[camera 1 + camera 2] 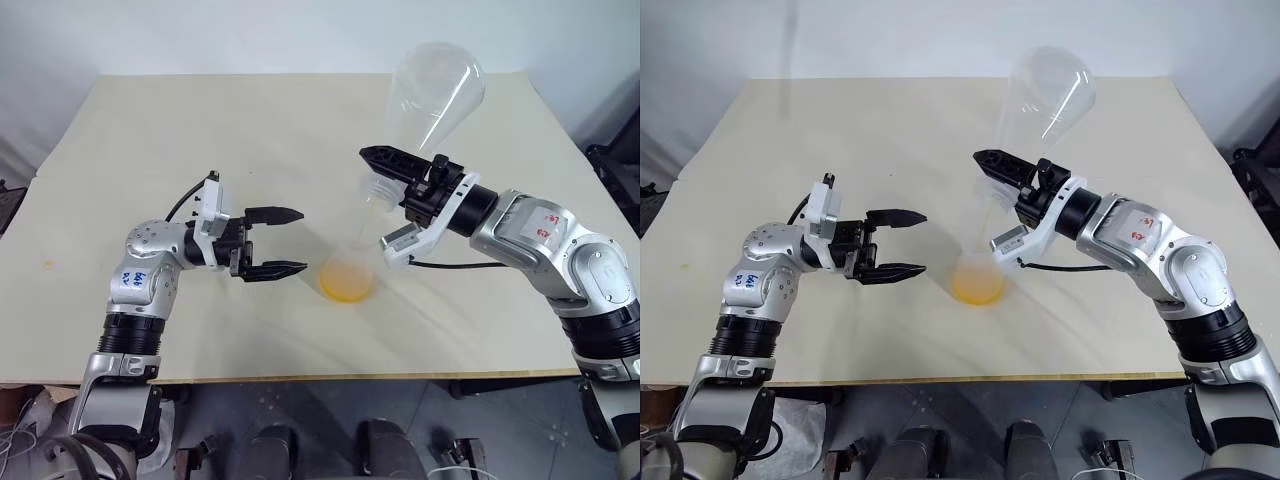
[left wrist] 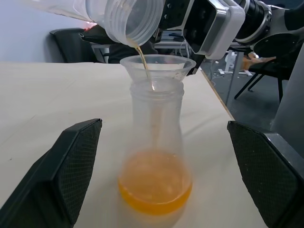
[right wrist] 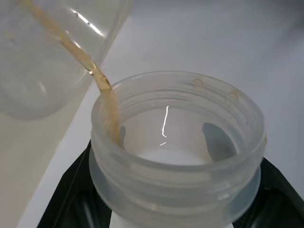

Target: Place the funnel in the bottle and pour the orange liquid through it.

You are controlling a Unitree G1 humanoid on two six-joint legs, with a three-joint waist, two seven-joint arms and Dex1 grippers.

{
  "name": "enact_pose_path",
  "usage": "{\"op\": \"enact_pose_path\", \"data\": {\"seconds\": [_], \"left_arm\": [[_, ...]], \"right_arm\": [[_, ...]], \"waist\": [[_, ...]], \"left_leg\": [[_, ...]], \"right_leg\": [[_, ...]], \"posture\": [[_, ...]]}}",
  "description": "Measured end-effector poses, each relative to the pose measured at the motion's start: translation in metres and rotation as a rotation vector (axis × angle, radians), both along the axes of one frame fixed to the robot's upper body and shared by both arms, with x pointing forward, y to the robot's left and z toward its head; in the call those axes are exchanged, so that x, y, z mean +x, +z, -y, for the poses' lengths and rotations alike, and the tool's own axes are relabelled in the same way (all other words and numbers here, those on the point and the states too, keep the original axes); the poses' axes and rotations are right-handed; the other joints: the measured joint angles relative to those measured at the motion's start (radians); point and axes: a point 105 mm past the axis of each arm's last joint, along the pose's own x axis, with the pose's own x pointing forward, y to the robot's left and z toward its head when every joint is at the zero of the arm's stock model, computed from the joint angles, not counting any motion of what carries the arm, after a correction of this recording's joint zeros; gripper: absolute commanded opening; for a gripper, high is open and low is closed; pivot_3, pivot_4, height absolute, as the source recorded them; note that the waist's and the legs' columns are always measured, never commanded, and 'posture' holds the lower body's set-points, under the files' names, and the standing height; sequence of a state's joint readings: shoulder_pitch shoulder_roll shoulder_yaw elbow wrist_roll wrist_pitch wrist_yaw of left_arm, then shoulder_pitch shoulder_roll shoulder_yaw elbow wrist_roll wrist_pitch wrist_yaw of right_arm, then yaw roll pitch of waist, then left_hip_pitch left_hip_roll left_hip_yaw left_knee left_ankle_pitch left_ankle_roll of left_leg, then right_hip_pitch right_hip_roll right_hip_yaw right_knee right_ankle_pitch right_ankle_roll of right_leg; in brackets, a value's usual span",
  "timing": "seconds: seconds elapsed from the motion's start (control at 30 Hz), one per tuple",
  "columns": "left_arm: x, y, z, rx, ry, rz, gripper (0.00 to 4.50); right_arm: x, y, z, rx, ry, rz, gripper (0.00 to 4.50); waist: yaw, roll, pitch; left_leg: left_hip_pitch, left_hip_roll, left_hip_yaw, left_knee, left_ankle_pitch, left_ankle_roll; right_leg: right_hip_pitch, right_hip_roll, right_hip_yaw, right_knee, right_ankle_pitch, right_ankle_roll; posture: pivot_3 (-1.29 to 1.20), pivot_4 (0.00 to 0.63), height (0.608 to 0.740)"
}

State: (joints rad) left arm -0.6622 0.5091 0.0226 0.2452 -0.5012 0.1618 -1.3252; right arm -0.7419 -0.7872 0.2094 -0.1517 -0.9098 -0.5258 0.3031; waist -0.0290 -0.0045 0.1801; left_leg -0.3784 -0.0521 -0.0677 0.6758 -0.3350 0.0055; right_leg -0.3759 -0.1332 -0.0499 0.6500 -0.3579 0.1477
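While the right hand point(image 1: 400, 185) is clamped on the neck of the large clear flask point(image 1: 436, 88), tipped well past level so its mouth hangs just above the funnel point(image 2: 157, 64), the pour is plainly the step in hand, and doing it well looks a matter of holding that tilt steady. A thin thread of orange liquid point(image 2: 144, 64) runs from the flask's lip onto the inner wall of the funnel, which sits in the mouth of the bottle point(image 2: 156, 142). I would keep the lip close over the cup and centred, since a stream that drifts to the funnel's rim would spill onto the worktop point(image 1: 200, 130). Little seems left in the flask, so any further tilt should come slowly, without knocking the funnel. The bottle stands upright toward the near edge of the worktop, about midway along it, with a shallow pool of orange at its base. Spread wide, the left hand point(image 1: 275, 242) waits just beside the bottle without touching it, placed to steady it if it rocks.
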Motion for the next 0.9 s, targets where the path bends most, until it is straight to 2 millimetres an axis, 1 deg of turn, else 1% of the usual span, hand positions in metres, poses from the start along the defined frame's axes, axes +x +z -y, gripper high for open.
{"op": "enact_pose_path", "data": {"seconds": [0.63, 0.77, 0.9], "left_arm": [[0.0000, -0.0001, 0.0000, 0.000, 0.000, 0.000, 4.50], [0.0000, -0.0001, 0.0001, 0.000, 0.000, 0.000, 4.50], [0.0001, -0.0002, 0.0000, 0.000, 0.001, 0.000, 4.50]], "right_arm": [[-0.0018, 0.0003, -0.0019, -0.011, 0.016, 0.014, 2.48], [-0.0028, 0.0012, -0.0024, 0.028, 0.029, -0.026, 2.48], [-0.0025, -0.0038, -0.0003, 0.071, 0.026, -0.101, 2.48]], "waist": [[0.000, 0.000, 0.000], [0.000, 0.000, 0.000], [0.000, 0.000, 0.000]], "left_leg": [[0.000, 0.000, 0.000, 0.000, 0.000, 0.000], [0.000, 0.000, 0.000, 0.000, 0.000, 0.000], [0.000, 0.000, 0.000, 0.000, 0.000, 0.000]], "right_leg": [[-0.001, 0.000, 0.000, 0.002, 0.000, 0.000], [-0.001, 0.000, 0.000, 0.002, 0.000, 0.000], [-0.001, 0.000, 0.000, 0.002, 0.000, 0.000]], "posture": [[0.00, 0.150, 0.740], [0.00, 0.150, 0.740], [0.00, 0.150, 0.740]]}}
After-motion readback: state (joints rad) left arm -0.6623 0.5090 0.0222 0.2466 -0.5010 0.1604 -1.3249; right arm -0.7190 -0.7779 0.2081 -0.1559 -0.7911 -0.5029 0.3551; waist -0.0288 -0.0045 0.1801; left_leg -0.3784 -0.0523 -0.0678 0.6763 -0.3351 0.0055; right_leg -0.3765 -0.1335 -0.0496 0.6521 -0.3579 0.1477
